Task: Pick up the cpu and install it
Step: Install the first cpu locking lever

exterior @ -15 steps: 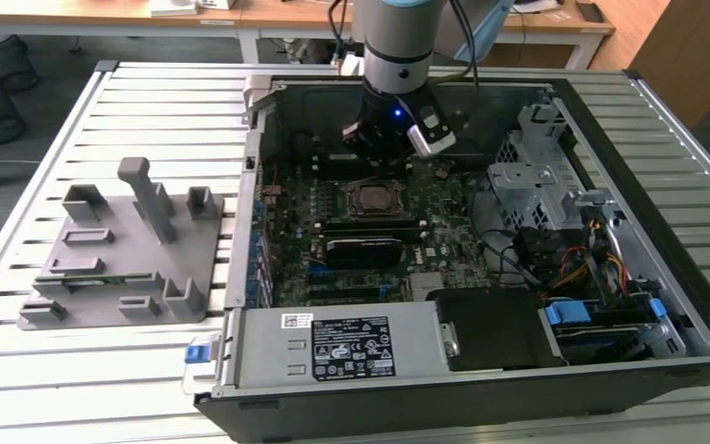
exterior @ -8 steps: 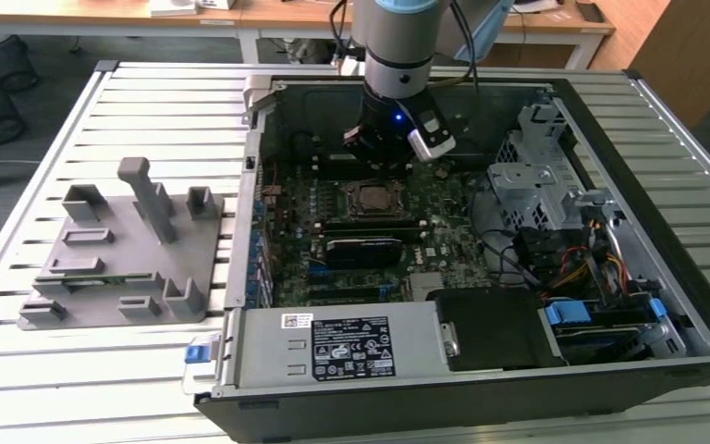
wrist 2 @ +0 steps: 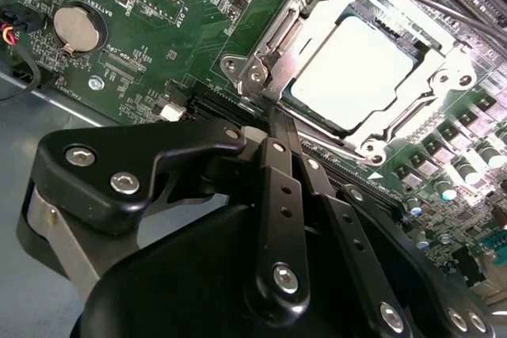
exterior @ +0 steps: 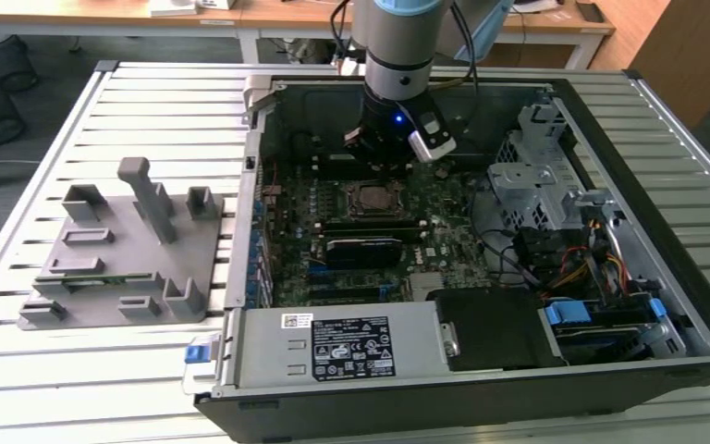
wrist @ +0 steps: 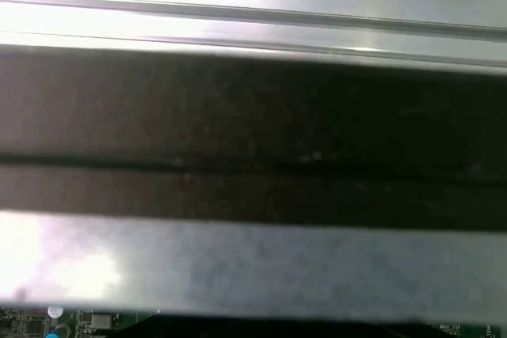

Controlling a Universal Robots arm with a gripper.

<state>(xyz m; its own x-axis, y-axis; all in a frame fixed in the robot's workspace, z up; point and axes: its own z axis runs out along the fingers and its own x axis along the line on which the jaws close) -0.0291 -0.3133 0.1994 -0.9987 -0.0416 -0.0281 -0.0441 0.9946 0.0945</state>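
Open computer case (exterior: 651,231) lies on a slatted metal table (exterior: 34,370). The arm (exterior: 401,55) reaches down into the case, and the gripper (exterior: 386,153) hangs just above the green motherboard (exterior: 442,240), on the far side of the socket (exterior: 370,197) from the power supply (exterior: 343,347).

In the second wrist view the cpu (wrist 2: 358,71) sits flat inside the metal-framed socket (wrist 2: 261,61), its pale top glaring white. The dark gripper (wrist 2: 273,128) has its fingers pressed together, nothing between them, tips just beside the socket frame's edge and clear of the chip. Whether the tips touch the frame is hard to tell. A coin battery (wrist 2: 79,28) lies well apart from the socket.

The first wrist view is blurred: pale bands, a dark band, a sliver of green board (wrist: 47,324).

Outside the case, a grey fixture (exterior: 127,254) holds a green memory strip (exterior: 84,276).
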